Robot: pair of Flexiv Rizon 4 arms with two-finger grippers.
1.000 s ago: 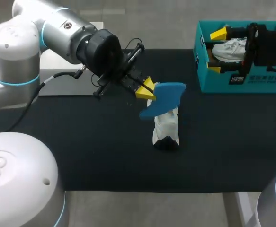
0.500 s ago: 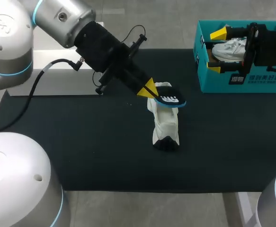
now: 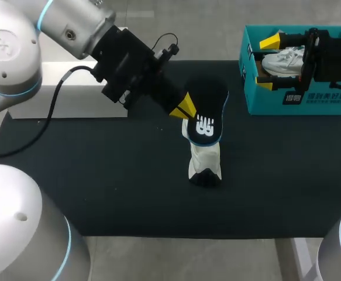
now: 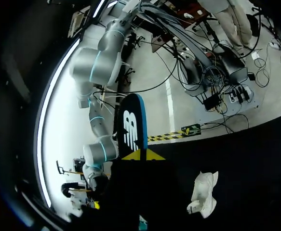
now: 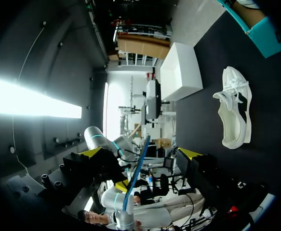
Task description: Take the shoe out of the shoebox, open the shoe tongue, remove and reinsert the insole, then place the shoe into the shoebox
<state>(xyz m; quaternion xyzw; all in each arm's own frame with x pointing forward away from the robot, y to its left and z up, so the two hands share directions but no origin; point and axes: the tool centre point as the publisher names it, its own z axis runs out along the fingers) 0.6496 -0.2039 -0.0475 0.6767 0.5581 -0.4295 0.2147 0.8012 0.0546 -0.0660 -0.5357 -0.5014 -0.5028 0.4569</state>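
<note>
Now: insole in left gripper, above the shoe

The left gripper is clamped on one side edge of the dark, blue-edged insole, which is held up with its logo side facing the head camera. The white shoe lies on the black counter just below the insole; the left wrist view shows them apart. The right gripper is spread wide and holds nothing, over the teal shoebox at the counter's far right. A second shoe sits inside the box.

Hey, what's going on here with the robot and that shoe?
The left gripper is shut on the insole, holding it over the white shoe, which sits on the black mat. The right gripper hangs open at the teal shoebox, where a second shoe sits.
</note>
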